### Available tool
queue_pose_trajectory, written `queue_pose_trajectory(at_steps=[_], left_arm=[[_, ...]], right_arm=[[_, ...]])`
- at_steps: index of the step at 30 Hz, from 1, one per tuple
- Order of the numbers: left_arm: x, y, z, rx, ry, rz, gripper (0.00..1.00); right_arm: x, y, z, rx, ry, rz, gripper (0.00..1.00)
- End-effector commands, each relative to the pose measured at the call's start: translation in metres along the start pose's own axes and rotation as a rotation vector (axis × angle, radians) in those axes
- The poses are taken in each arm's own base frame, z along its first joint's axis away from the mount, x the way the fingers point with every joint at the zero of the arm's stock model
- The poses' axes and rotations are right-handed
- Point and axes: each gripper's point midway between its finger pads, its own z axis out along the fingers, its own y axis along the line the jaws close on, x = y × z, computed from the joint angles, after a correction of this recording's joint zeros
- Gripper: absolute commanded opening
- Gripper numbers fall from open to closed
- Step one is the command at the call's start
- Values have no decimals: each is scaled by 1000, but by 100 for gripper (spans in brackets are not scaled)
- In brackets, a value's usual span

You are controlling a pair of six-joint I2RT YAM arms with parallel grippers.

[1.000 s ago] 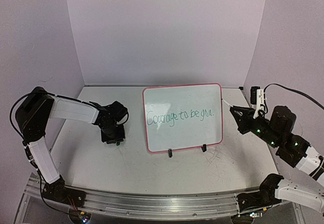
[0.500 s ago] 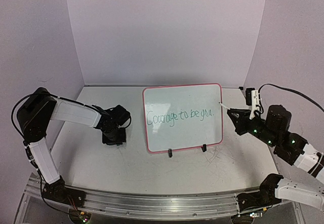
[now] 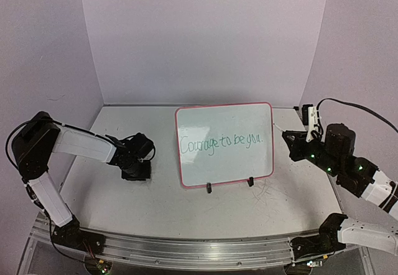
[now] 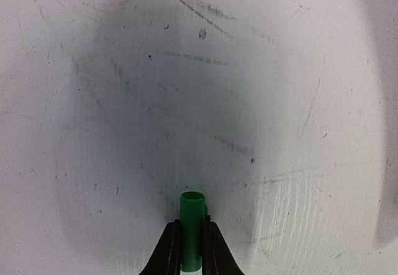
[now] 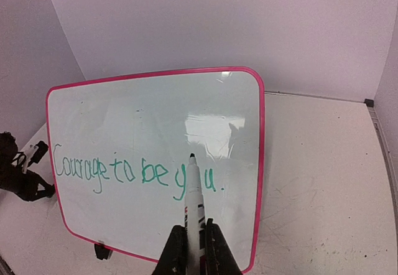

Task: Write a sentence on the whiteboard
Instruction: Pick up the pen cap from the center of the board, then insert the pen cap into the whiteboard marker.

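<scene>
The whiteboard (image 3: 224, 166), with a pink-red frame, stands upright on its wire stand mid-table. The green sentence (image 3: 221, 143) reads "Courage to be you." across it; both also show in the right wrist view, the whiteboard (image 5: 155, 107) and the sentence (image 5: 112, 170). My right gripper (image 3: 292, 143) is shut on a white marker (image 5: 193, 188), uncapped. The marker's tip points at the board's right side, inside its right edge. My left gripper (image 3: 135, 168) hangs low over the table left of the board. It is shut on a green marker cap (image 4: 192, 222).
The scratched white tabletop (image 3: 161, 206) carries everything. Lilac walls close in at the back and both sides. Two black clips (image 3: 209, 188) hold the board's bottom edge. A black cable (image 3: 354, 106) runs off my right arm.
My right gripper moved toward the board's right edge, then drew back slightly with the marker. My left gripper shifted right, then back left and lower, still holding the cap.
</scene>
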Motion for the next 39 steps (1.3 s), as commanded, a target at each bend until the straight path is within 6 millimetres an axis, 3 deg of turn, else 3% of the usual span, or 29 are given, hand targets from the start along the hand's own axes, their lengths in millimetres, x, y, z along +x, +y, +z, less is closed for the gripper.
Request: queue_pose_trajectory(at_steps=[1,7,12,17,20,27,34,39], left_arm=[[0,6,-19,14,-28,44,5],[-29,2,-63,83,-166,43,2],[-62,-1,-124,169,-352,64,0],[-89,-27,-197,360,-572,245,0],[-87,-45,-223,443,-664,417,0],[-83,-80,-257,521,-849,766,0],[-61,-111,-267,635,-908,1053,0],[-48,-116,-257,604,-916,1159,0]], right_arm=[[-21,-8,-2,60,-29,42,0],[-20,-3,6,53,16,97,0],[-25,11,12,-1,61,135,0],[-30,38,19,-120,138,145,0],[-33,58,22,-211,179,147,0],[-40,128,26,-416,248,116,0],[-18,219,36,-627,393,82,0],[-19,240,43,-681,419,129,0]])
